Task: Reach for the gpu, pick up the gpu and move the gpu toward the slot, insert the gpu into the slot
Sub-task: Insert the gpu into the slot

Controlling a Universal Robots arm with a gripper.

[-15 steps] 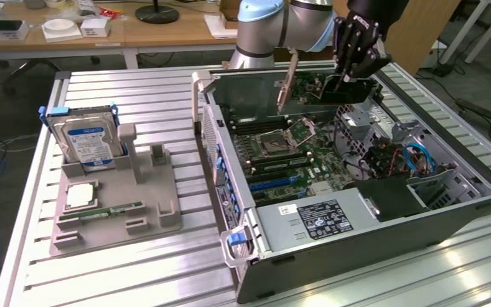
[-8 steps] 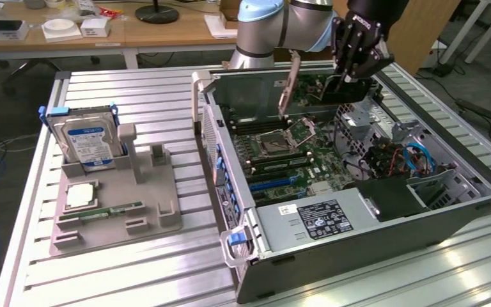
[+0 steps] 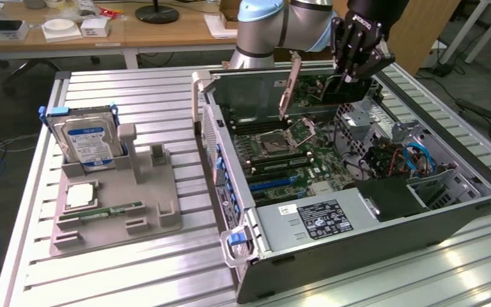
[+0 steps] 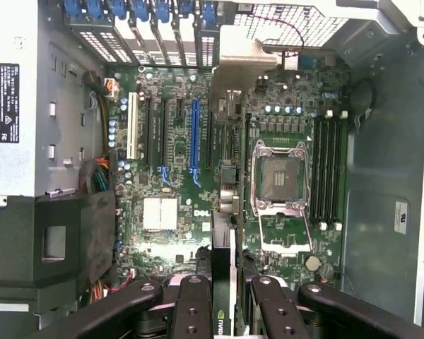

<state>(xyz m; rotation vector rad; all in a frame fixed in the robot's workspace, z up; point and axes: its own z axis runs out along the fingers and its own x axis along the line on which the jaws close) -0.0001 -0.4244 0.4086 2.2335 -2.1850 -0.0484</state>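
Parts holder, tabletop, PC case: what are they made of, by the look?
Parts holder: matte grey plastic, likely moulded or printed; uniform dull colour, chunky posts.
Tabletop: probably bare aluminium slats; silvery, ribbed, glare streaks.
PC case: sheet metal, dark coated outside, bare grey inside; thin folded edges, perforated panels.

ROBOTIQ on the tool [image 3: 349,77], Dell on the motherboard [image 4: 196,212]

Slatted table [image 3: 143,281]; computer case [image 3: 357,256], grey holder [image 3: 113,227]
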